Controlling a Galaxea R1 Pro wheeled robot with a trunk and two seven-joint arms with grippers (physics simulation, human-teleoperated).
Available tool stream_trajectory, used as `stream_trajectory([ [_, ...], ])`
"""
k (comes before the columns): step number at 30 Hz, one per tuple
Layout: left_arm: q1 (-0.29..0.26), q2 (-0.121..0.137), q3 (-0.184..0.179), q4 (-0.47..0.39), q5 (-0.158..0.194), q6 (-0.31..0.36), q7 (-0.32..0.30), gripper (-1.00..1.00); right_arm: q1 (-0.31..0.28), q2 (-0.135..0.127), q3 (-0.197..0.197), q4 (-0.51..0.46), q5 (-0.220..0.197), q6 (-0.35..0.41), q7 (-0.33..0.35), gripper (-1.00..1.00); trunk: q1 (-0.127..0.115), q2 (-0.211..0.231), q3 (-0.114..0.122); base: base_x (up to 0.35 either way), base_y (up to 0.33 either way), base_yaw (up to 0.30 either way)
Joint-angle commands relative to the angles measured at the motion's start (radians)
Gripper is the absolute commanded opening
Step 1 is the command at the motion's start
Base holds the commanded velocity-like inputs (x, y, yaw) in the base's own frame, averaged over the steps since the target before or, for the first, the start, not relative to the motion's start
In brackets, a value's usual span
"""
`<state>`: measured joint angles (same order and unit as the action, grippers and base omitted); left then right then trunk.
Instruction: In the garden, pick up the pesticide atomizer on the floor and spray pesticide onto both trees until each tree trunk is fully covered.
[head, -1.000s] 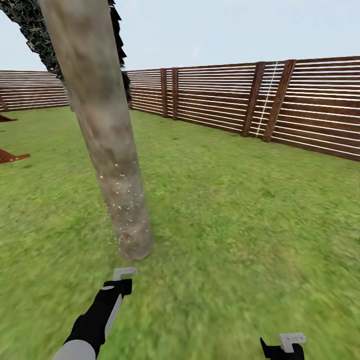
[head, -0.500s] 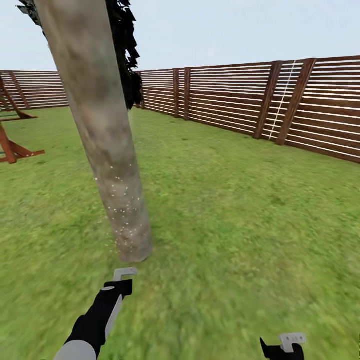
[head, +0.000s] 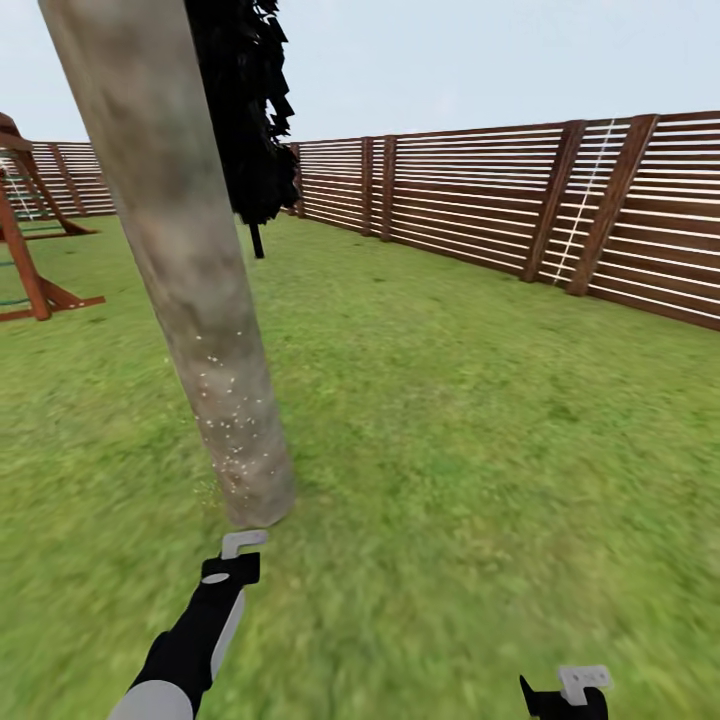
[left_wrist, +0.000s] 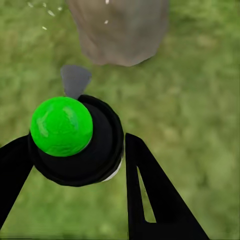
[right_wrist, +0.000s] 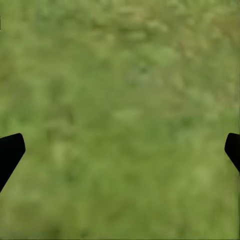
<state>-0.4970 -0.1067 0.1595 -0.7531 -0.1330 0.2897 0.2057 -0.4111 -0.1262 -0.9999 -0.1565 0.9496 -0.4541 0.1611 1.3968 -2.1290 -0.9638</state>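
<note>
Gripping the atomizer (left_wrist: 75, 140), the left hand (left_wrist: 75, 165) points it at the trunk (head: 190, 290) just ahead. In the left wrist view its two black fingers (left_wrist: 150, 195) sit on either side of the atomizer's black body, which has a green ball top and a grey nozzle aimed toward the trunk's base. White pesticide (head: 228, 410) specks dot the lower part of the trunk, and a few lie on the grass (head: 450, 430) beside its foot. The right hand (right_wrist: 120, 150) hangs low, well to the right of the left one, fingers spread wide with nothing between them, over bare grass. Beyond the trunk a dark leafy crown (head: 245, 110) stands farther off. A slatted fence (head: 520, 200) runs along the far side and right of the lawn, and a red-brown wooden frame (head: 30, 260) stands off to the left.
</note>
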Motion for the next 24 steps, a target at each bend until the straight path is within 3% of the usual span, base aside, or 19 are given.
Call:
stream_trajectory([
  [1, 0.000, 0.000, 0.000, 0.000, 0.001, 0.000, 0.001, -1.00, 0.000, 0.000, 0.000, 0.000, 0.000, 0.000, 0.000, 1.00, 0.000, 0.000, 0.000, 0.123, -0.272, 0.275],
  [6, 0.000, 0.000, 0.000, 0.000, 0.016, 0.000, 0.001, -1.00, 0.000, 0.000, 0.000, 0.000, 0.000, 0.000, 0.001, 1.00, 0.000, 0.000, 0.000, 0.021, -0.272, 0.275],
  [16, 0.000, 0.001, 0.000, 0.000, 0.018, 0.000, 0.001, -1.00, 0.000, 0.000, 0.000, 0.000, 0.000, 0.000, 0.001, 1.00, 0.000, 0.000, 0.000, 0.069, -0.272, 0.037],
  [24, 0.000, 0.000, 0.004, 0.000, 0.019, 0.016, 0.000, -1.00, 0.000, 0.000, 0.000, 0.000, 0.000, 0.000, 0.001, 1.00, 0.000, 0.000, 0.000, 0.162, -0.256, 0.265],
])
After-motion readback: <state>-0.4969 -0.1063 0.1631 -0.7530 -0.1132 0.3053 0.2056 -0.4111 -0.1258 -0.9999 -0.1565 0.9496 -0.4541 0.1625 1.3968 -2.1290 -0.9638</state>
